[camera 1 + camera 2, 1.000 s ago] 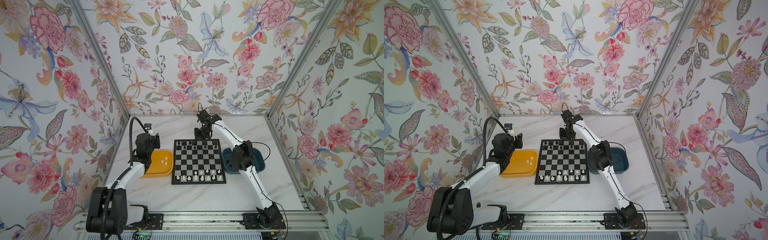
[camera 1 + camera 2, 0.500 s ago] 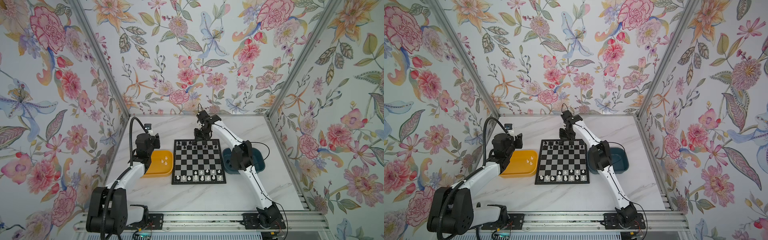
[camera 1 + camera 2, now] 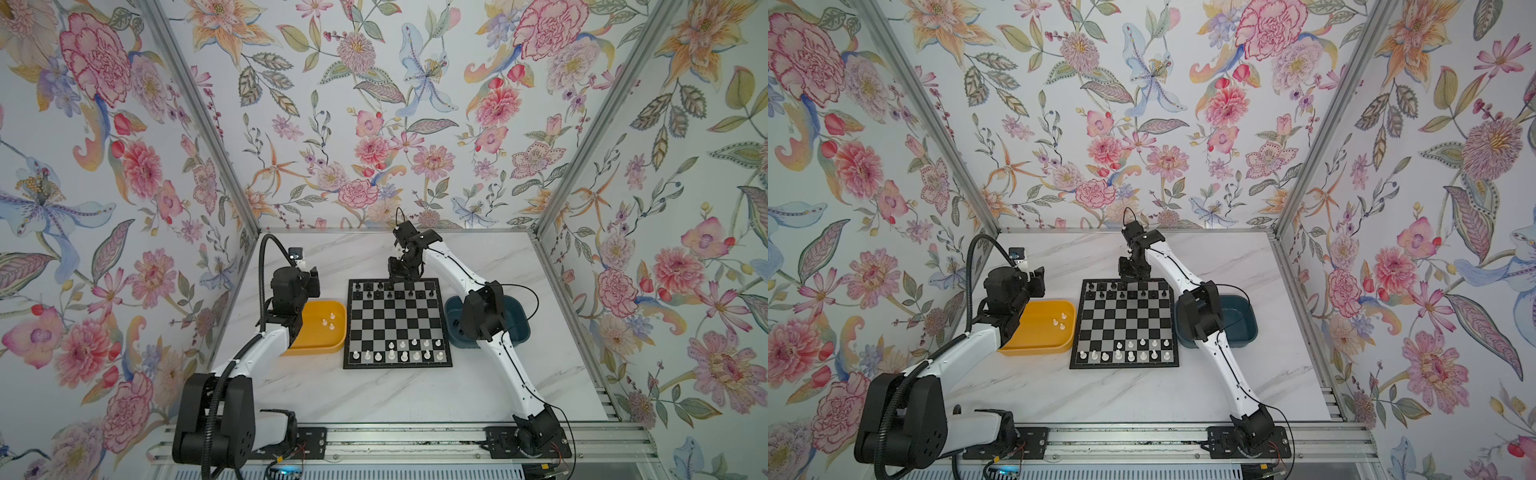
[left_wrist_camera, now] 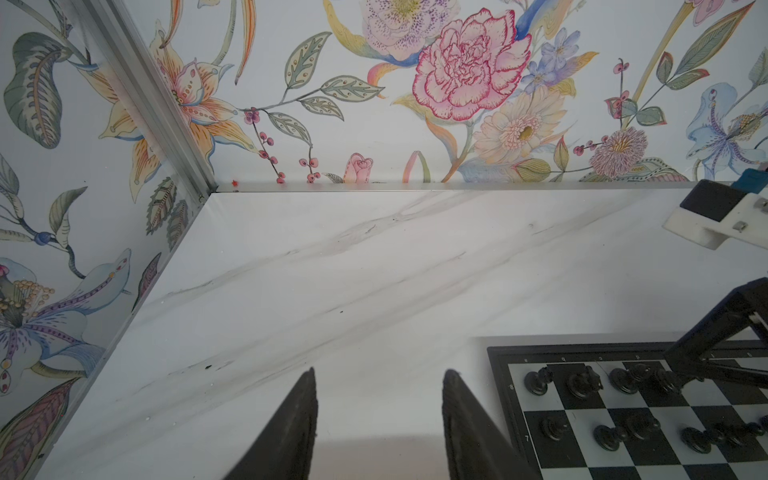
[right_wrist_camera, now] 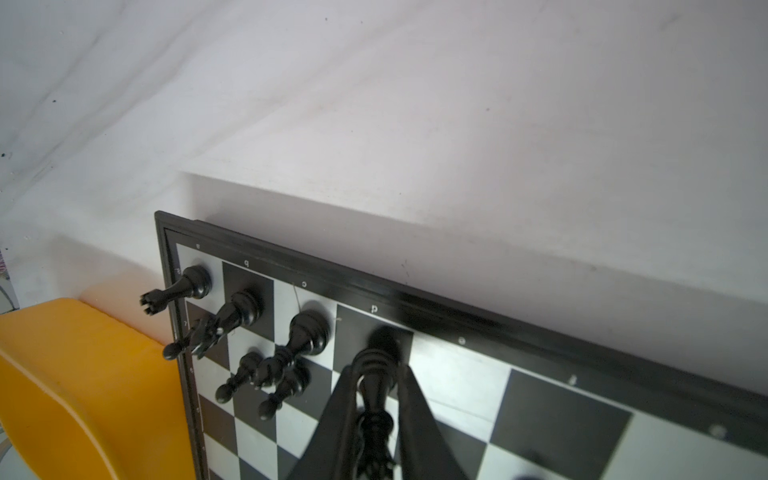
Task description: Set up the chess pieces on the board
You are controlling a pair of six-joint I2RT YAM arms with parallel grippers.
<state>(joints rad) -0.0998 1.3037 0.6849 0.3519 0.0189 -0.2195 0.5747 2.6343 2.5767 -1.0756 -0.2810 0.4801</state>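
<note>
Right tool (image 5: 377, 368) is set astride a tall black piece (image 5: 373, 386) on the board's (image 5: 415, 303) far-edge d square, grip not discernible, and the piece could be toppled by a skewed withdrawal.

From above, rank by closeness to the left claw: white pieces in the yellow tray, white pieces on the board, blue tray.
1. loose white pieces, in the yellow tray by the left gripper
2. standing white pieces, on the board
3. blue tray, beyond the board
</note>
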